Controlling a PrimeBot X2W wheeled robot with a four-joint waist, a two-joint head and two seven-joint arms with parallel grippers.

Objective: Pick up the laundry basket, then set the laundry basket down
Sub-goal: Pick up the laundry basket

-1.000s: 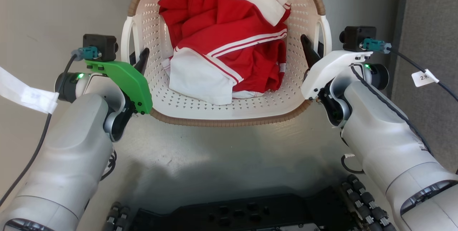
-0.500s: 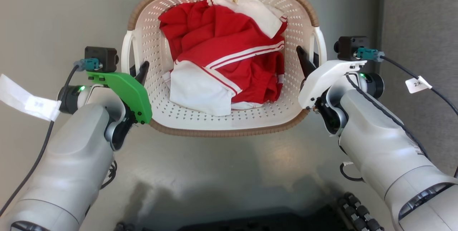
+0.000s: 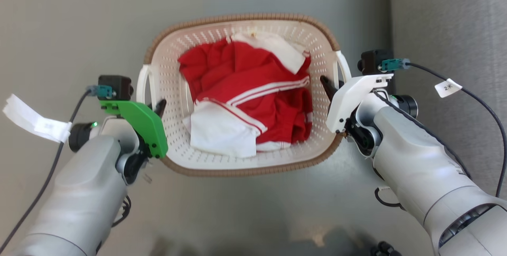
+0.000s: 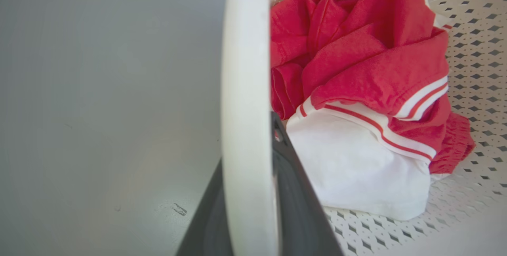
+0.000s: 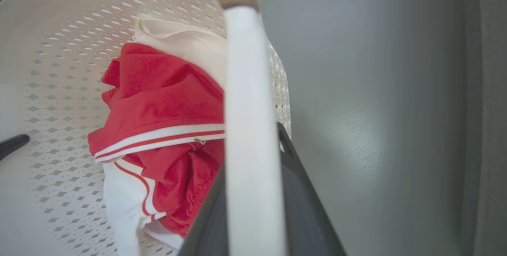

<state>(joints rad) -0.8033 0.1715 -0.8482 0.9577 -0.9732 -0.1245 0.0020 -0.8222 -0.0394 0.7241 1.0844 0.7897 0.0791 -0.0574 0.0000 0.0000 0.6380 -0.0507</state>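
We see the laundry basket mouth-up between our two arms over the grey floor, its long axis running left to right, with crumpled red-and-white clothes heaped inside. Our left gripper is clamped on the white left handle and our right gripper on the right handle. The basket is lifted clear of the floor.

laundry basket held higher, view shifted
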